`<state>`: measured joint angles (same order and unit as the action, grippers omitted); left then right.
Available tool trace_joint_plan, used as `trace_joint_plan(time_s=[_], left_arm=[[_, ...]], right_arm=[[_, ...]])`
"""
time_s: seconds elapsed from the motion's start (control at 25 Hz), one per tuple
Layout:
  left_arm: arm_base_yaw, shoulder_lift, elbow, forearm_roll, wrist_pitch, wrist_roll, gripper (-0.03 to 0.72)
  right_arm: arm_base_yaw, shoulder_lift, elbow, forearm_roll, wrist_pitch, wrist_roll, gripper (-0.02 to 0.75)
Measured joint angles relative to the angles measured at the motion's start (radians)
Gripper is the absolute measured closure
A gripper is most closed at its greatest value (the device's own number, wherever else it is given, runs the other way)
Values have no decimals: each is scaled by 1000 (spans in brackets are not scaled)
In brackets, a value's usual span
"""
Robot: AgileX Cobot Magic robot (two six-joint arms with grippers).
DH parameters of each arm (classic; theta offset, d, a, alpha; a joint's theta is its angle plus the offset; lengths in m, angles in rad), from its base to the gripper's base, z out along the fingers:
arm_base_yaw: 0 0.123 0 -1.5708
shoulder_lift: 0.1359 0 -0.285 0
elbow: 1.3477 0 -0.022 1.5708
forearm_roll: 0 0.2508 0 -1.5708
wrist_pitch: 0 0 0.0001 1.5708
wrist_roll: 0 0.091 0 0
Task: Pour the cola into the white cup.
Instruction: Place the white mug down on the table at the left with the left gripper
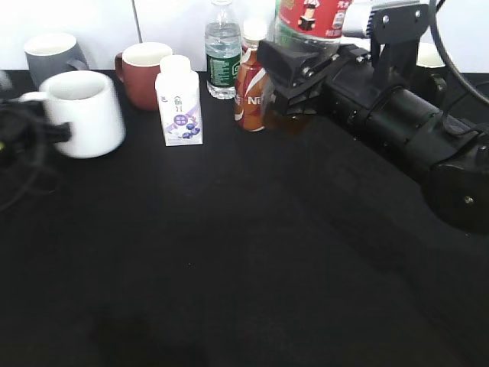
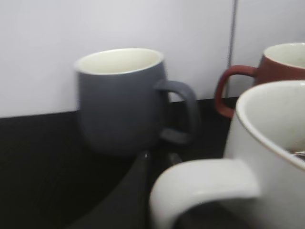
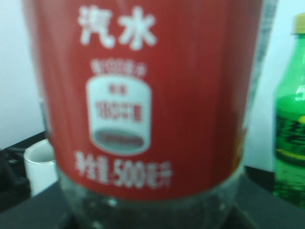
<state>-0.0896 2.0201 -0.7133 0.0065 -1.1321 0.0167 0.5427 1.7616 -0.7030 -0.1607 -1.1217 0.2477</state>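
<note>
Our right gripper point(image 1: 302, 73) is clamped around the cola point(image 1: 309, 23), held above the black table point(image 1: 244, 252) at its back right. Our left gripper point(image 1: 19, 134) grips the white cup point(image 1: 84, 115) by its handle at far left. Only our right wrist view shows a green bottle point(image 3: 289, 114); our left wrist view shows the grey mug point(image 2: 121, 100) against the white wall point(image 2: 47, 38).

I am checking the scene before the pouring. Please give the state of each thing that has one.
Cola bottle: upright, lifted, held by right tool.
White cup: upright, handle at left tool.
Grey mug: upright, looks empty.
Red mug: upright.
Milk carton: upright.
</note>
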Motion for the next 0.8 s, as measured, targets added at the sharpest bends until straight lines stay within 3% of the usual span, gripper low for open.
trace_joint_plan(time_s=[0.2,0.24,0.32,0.4,0.52,0.64,0.8], left_arm=[[0,88,-101,29,9,-31,622],[0,88,-101,37,9,-34,592],[0,88,-95,41,4,-37,462],[2,85,-54,36,-26,-41,397],[1,22,85,45,-68,-41,388],[0,-182,228,68,-16,-41,388],[-19,-516,262,140,346,-53,388]], right_arm=[[0,0,0,35,3,-32,363],[0,0,0,49,3,-38,363],[0,0,0,77,4,-46,363],[0,0,0,106,4,-69,363],[-6,0,0,228,4,-174,364],[-103,0,0,272,38,-236,364],[-304,7,-1,250,79,-241,364]])
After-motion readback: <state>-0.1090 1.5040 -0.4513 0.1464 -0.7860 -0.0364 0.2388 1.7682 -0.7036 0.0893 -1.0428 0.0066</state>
